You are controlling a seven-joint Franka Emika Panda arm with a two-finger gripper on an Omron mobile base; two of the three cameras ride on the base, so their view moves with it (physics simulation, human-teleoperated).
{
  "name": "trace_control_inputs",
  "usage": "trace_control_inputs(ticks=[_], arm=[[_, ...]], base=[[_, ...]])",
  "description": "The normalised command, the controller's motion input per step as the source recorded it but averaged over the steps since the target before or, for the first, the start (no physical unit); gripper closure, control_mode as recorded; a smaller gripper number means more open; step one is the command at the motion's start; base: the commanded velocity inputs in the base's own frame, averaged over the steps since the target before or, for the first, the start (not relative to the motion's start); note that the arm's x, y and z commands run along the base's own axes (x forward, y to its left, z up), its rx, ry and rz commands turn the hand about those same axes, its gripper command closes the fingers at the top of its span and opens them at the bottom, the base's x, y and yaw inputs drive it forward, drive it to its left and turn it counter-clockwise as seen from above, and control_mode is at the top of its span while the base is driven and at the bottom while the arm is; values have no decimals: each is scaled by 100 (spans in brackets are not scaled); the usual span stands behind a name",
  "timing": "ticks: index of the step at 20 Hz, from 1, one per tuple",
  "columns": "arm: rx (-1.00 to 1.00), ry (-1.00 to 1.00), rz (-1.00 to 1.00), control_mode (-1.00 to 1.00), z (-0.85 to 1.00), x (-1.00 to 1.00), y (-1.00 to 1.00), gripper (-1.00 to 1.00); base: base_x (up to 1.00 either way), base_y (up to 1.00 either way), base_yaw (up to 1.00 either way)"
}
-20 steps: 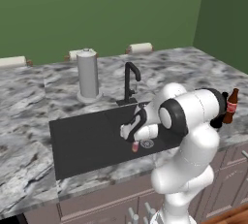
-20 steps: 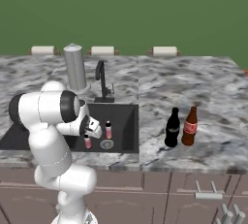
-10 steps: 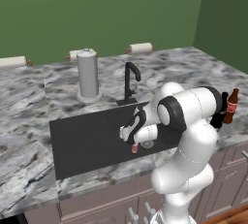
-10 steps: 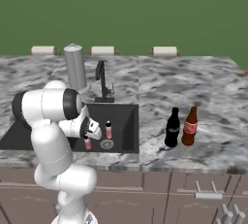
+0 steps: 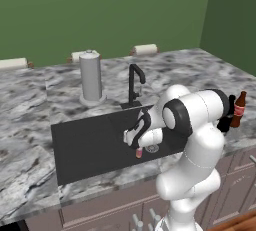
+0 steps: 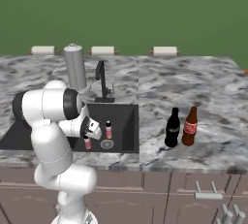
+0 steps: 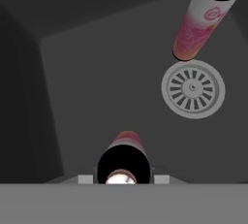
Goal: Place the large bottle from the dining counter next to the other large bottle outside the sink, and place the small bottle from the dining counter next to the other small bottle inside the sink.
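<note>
Low inside the dark sink [image 5: 85, 142], my gripper [image 5: 138, 145] [image 6: 88, 138] [image 7: 123, 175] is shut on the small bottle [image 5: 139, 152] [image 6: 87, 143] [image 7: 124, 155], which is pinkish-red with a dark cap. The other small bottle [image 6: 108, 130] [image 7: 202, 19] stands upright just past the round drain [image 6: 107, 144] [image 7: 193, 89], a short gap from the held one. On the counter right of the sink, the brown red-labelled large bottle [image 6: 190, 127] [image 5: 238, 110] stands beside the other large bottle [image 6: 172, 128], which is dark.
A black curved faucet [image 5: 134, 82] [image 6: 101, 80] rises behind the basin. A grey metal canister [image 5: 90, 76] [image 6: 75, 68] stands at the back left of it. Paper rolls [image 5: 145, 49] lie along the green wall. Marbled counter [image 6: 193, 87] surrounds the sink.
The hand with the small bottle has barely shifted inside the sink. The other bottles have not moved.
</note>
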Motion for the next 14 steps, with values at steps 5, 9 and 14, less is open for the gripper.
trace_control_inputs(ticks=[5,9,14], arm=[[0,0,0,-100,0,0,0,-100],[0,0,0,-100,10,1,0,-100],[0,0,0,-100,47,28,3,-100]], base=[[0,0,0],[0,0,0],[0,0,0]])
